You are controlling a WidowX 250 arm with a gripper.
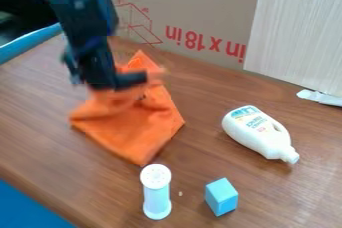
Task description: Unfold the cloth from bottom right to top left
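Observation:
The black gripper [112,79] hangs over the upper left part of the orange cloth [143,131], which lies on the wooden table. Blurred orange fabric shows right below and beside the gripper, partly hidden by it. One corner of the cloth points up behind the gripper, and another points down toward the white-topped shaker. The cloth's lower part lies fairly flat, while its upper part is bunched. How the fabric meets the gripper is too blurred to make out.
A white bottle [257,131] lies to the right of the cloth. Below stand a shaker [157,192] and a light blue block [221,197]. A cardboard panel [200,2] and a pale board [297,32] border the back.

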